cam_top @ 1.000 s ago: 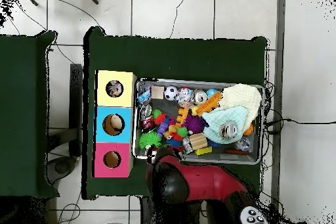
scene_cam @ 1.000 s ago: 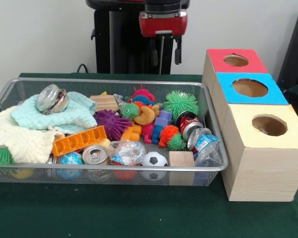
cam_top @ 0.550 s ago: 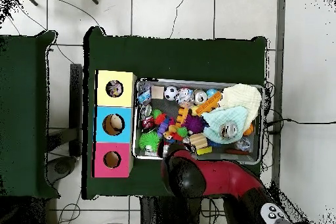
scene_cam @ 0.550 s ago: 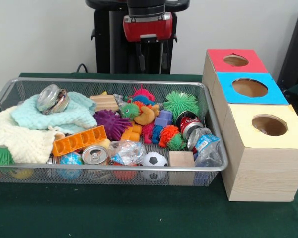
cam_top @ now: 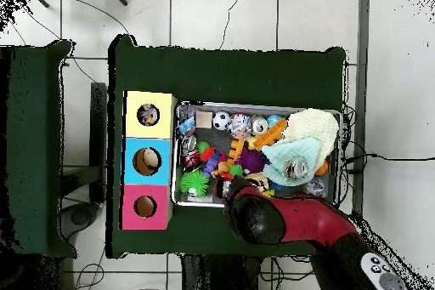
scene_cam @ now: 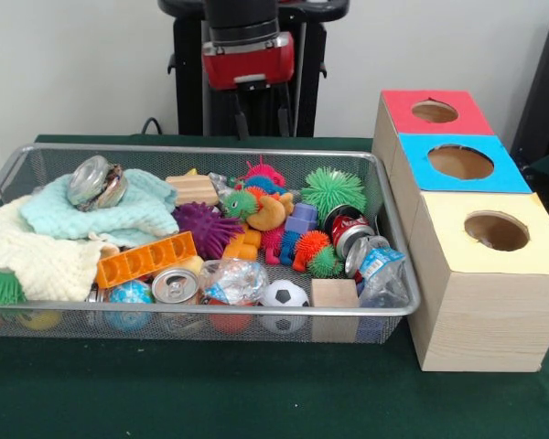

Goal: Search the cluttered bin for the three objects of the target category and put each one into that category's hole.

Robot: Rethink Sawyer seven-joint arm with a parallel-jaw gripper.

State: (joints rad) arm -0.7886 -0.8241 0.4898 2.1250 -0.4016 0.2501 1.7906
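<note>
My gripper [scene_cam: 262, 121] hangs open and empty above the back rim of the wire bin [scene_cam: 210, 150], under its red head [scene_cam: 249, 60]. In the overhead view the red arm [cam_top: 259, 217] covers the bin's edge nearest the base and hides the gripper. The bin holds a green spiky ball [scene_cam: 334, 190], a purple spiky ball [scene_cam: 206, 229], a silver can [scene_cam: 176, 285], a red can [scene_cam: 348, 227], a soccer ball [scene_cam: 284, 294], wooden blocks [scene_cam: 334, 293] and an orange tray [scene_cam: 146, 259]. The red hole [scene_cam: 435, 112], blue hole [scene_cam: 460, 162] and yellow hole [scene_cam: 496, 230] line up beside it.
Pale green cloth [scene_cam: 101, 215] and cream cloth [scene_cam: 32, 256] fill the bin's left part, with a metal jar [scene_cam: 96, 181] on top. The wooden hole boxes [cam_top: 148, 161] stand tight against the bin's side. Green table cloth [scene_cam: 256, 393] runs in front.
The arm has swung left in the front view, right in the overhead view, along the bin's back rim. The gripper stays open and empty. Nothing in the bin has shifted.
</note>
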